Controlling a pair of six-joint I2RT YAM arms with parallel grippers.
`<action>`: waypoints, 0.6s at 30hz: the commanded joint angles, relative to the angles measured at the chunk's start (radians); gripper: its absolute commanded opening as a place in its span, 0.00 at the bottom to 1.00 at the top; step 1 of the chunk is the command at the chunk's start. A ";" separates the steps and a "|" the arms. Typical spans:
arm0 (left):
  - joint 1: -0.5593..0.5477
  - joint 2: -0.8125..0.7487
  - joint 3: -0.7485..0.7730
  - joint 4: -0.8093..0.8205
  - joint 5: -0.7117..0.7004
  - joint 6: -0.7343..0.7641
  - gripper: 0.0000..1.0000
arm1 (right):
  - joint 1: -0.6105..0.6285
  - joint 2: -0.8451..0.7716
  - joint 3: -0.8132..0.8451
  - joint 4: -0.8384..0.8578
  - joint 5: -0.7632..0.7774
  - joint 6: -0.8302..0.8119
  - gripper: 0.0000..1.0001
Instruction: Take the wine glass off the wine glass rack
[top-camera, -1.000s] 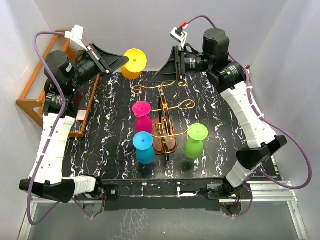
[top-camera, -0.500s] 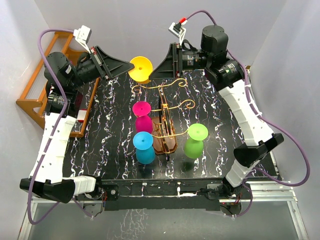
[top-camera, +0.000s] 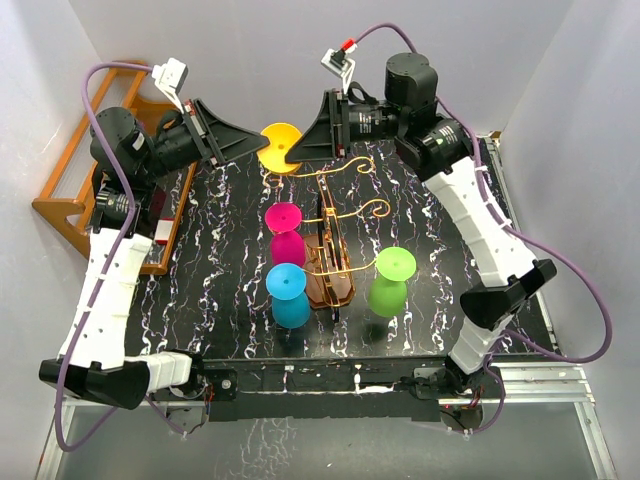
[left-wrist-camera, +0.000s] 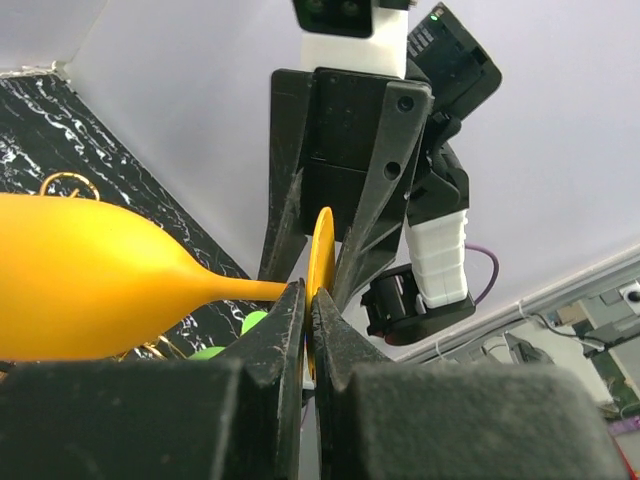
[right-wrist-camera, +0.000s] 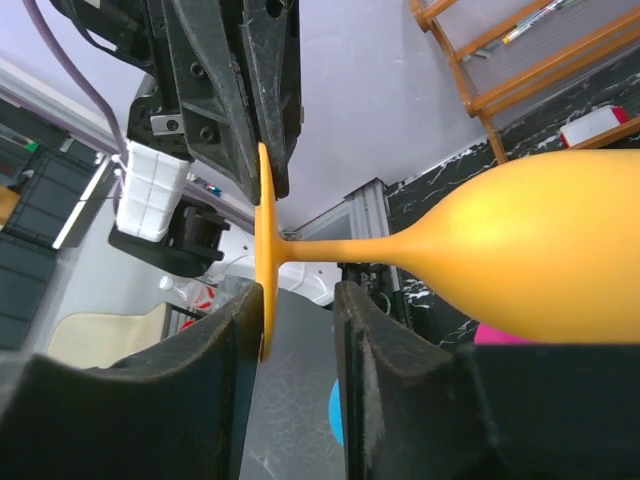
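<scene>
So the yellow wine glass (top-camera: 277, 147) is up in the air at the far end of the table (top-camera: 215, 240), just beyond the far gold wire arm of the wine glass rack (top-camera: 330, 262). It's caught between the two grippers.

From the top camera you really can't see who's gripping what. The left gripper (top-camera: 262, 142) and right gripper (top-camera: 299, 150) just meet at the glass from either side.

The wrist cams sort it out. The left wrist view shows its fingers (left-wrist-camera: 288, 330) pinched tight on the rim of the glass's flat foot (left-wrist-camera: 320, 250), with the bowl off to the left of that picture. The right wrist view shows the right gripper's fingers (right-wrist-camera: 365, 330) spread apart with the edge of the foot in the gap. The foot (right-wrist-camera: 265, 270) sits against the inner face of one finger, so nothing is clamped on that side.

The top view shows the rest. A pink glass (top-camera: 286, 232) and a blue glass (top-camera: 290, 295) are left of the rack and a green glass (top-camera: 390, 281) is right of it. A stepped wooden shelf (top-camera: 62, 200) stands at the table's far left edge.
</scene>
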 joint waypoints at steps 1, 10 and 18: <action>0.001 -0.057 -0.024 0.000 0.028 0.009 0.00 | 0.026 0.034 0.079 -0.017 0.072 -0.040 0.28; 0.001 -0.092 0.072 -0.422 -0.270 0.139 0.45 | 0.065 -0.107 -0.012 -0.169 0.512 -0.382 0.08; 0.002 -0.062 0.203 -0.636 -0.379 0.062 0.54 | 0.274 -0.574 -0.701 0.235 0.976 -1.210 0.08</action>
